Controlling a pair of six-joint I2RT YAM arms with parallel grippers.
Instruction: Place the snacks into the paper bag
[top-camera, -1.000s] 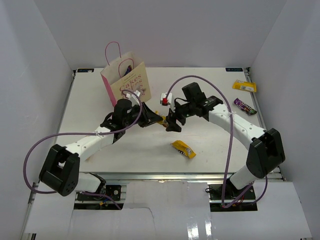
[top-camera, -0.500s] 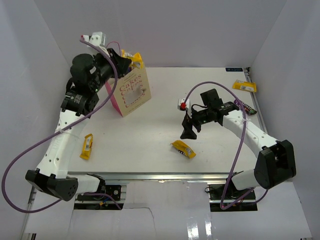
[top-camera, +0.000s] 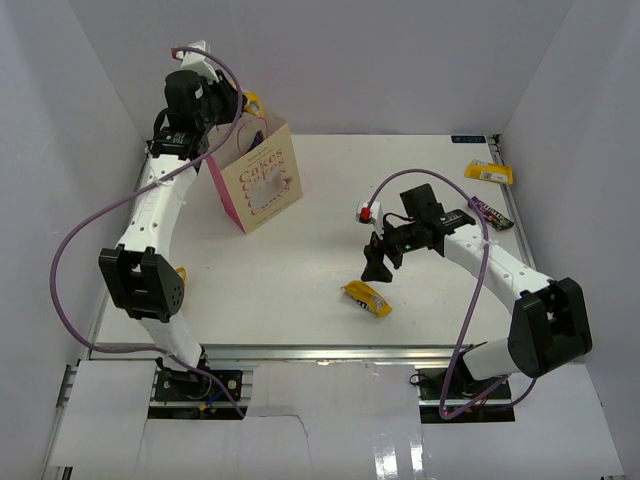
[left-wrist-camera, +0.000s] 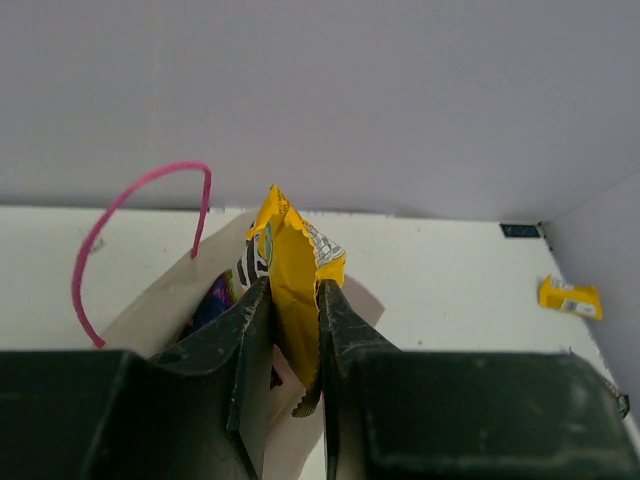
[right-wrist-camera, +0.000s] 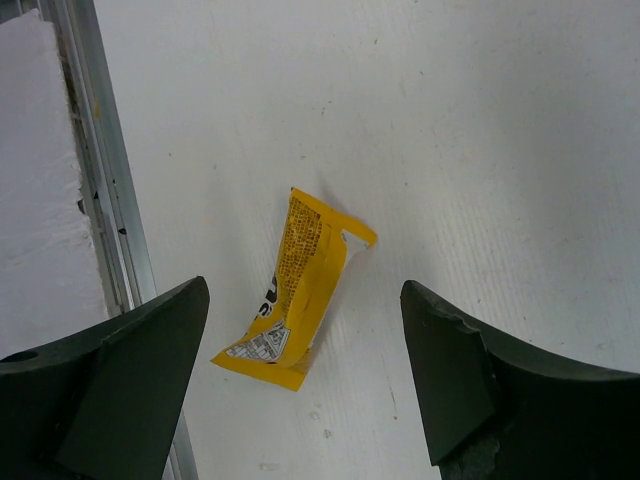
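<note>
Reading left to right: left gripper (top-camera: 238, 108) is up over the bag (top-camera: 262, 185), jaws clamped on the held bar (left-wrist-camera: 292, 250). That bar is on edge, long axis pointing away from the wrist. In the wrist view the bag mouth sits right behind the bar, and the pink handle (left-wrist-camera: 140, 195) is off to the left, out of the drop line. A purple packet (left-wrist-camera: 212, 298) shows inside the bag. My read: release comes next for this arm, and the only risk is the bar catching the rim.

A yellow sliver (top-camera: 181, 272) beside the left arm's lower link is mostly hidden, likely another bar.

Mid-table: table bar (right-wrist-camera: 305, 260) lies flat near the front edge. The right gripper (top-camera: 377, 268) hangs just above it, jaws wide apart, holding nothing. In the wrist view the bar sits centred between the fingers with its long axis across the closing line, so the jaws would take its narrow width. A straight descent should do, no yaw. The right arm is nearer; the left is well apart.

Far right: yellow packet (top-camera: 488, 173) at the back corner and dark bar (top-camera: 492, 213) just beside the right forearm, both on the table.
</note>
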